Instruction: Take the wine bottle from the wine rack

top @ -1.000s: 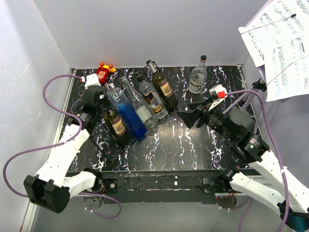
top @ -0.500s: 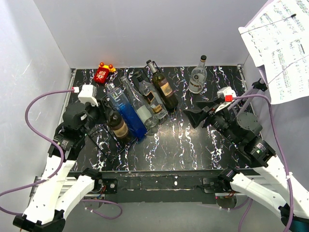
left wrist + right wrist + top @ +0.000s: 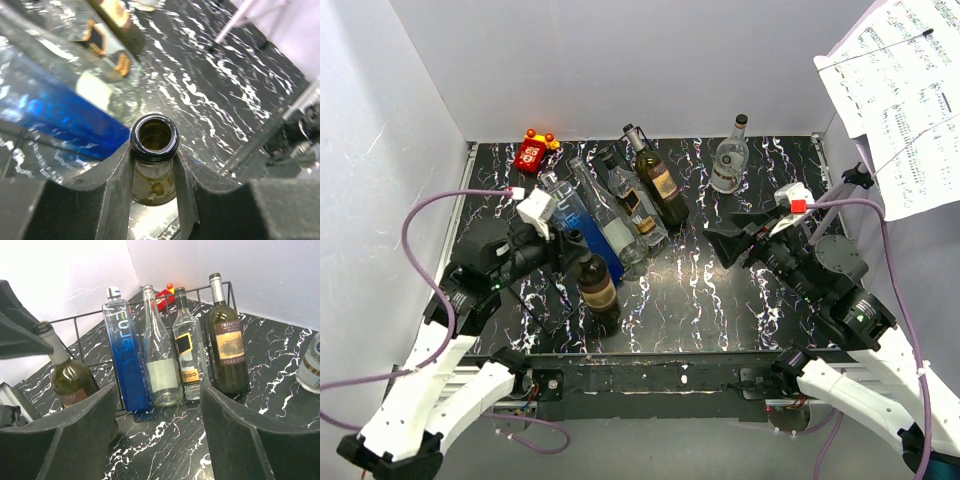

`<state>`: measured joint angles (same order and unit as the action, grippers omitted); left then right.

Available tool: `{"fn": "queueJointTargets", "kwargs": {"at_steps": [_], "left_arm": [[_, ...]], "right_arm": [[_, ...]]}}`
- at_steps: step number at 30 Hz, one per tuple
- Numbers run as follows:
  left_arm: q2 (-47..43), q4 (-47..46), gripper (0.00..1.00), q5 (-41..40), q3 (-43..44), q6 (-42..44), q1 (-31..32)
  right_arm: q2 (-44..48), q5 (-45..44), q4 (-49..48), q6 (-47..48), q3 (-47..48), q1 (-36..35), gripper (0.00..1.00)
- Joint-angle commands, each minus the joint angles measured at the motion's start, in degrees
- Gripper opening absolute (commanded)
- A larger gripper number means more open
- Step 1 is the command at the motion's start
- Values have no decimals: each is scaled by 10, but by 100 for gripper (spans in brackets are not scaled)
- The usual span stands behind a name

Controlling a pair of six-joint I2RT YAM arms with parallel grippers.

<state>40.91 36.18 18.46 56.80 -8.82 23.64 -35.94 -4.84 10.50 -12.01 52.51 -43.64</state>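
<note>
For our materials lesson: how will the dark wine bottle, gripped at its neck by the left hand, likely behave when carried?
The dark wine bottle is glass, so probably rigid but breakable if knocked. The left hand pinches only its smooth neck, so it may slip or swing. Its mouth looks uncorked; contents can't be seen, so weight is unclear.

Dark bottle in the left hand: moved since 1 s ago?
Yes. The dark wine bottle, neck held in the left hand, has shifted right and toward the near edge of the table, away from the blue bottle that stayed put.
</note>
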Motion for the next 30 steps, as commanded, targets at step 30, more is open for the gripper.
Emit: {"fn": "queueJointTargets", "kwargs": {"at_steps": [30], "left_arm": [[212,-292,34,-43,15,35,270]], "right_arm": [[5,199,-16,-4,-45,-2,78]]}}
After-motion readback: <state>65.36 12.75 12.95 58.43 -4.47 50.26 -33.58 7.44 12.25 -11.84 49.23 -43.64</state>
